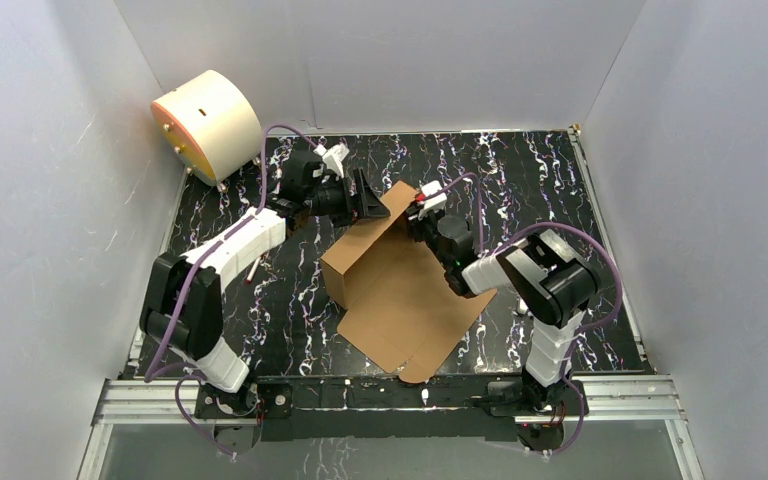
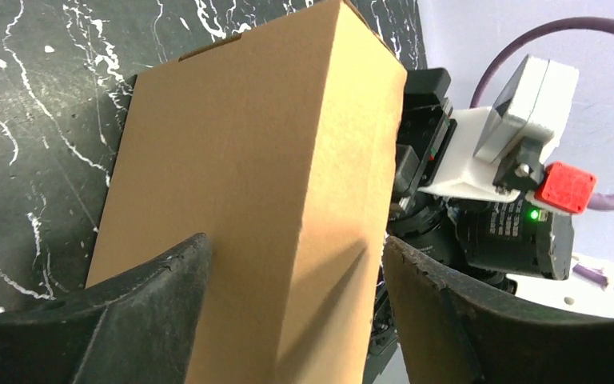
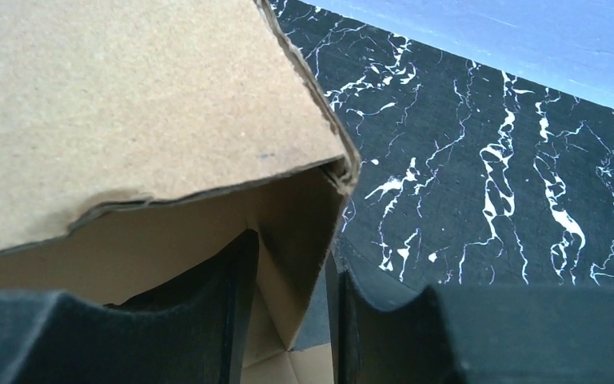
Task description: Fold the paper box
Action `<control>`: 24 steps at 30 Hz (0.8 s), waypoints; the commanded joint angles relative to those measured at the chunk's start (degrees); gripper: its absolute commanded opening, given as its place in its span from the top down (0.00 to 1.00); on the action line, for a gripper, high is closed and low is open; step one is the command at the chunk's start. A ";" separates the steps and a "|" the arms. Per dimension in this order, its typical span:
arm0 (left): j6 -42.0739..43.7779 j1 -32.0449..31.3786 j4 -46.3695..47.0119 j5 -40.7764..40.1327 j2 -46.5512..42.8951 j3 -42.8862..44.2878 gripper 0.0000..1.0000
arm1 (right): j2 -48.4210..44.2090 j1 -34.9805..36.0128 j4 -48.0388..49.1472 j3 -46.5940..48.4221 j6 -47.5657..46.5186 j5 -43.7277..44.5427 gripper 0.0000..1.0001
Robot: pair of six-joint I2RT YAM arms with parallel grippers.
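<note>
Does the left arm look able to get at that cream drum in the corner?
Probably, at a stretch. Nothing lies between the left gripper and the drum, but the drum stands in the far corner, and the jaws straddle the box.

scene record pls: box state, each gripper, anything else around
box: paper box, partly folded; near panels flat on the table, far-left walls raised
left gripper: open, fingers wide apart either side of a raised panel's outer face
right gripper: at the far corner, fingers straddling a raised wall edge; grip unclear
arms: meet at the same raised wall, one on each side
other: cream drum with orange face, far left, apart from the box
task: not finished
</note>
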 commanded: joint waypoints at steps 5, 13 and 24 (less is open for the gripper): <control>6.84 0.91 -8.08 -6.06 -8.17 2.09 0.20 | -7.00 -0.47 -2.89 -0.69 -0.91 0.03 0.51; 10.90 0.82 -10.99 -8.93 -11.55 3.14 0.18 | -12.27 -0.45 -9.95 -1.05 0.35 -0.82 0.45; 8.72 0.91 -10.49 -7.39 -6.13 8.69 0.17 | -5.51 -0.47 0.40 0.12 -0.28 -2.38 0.46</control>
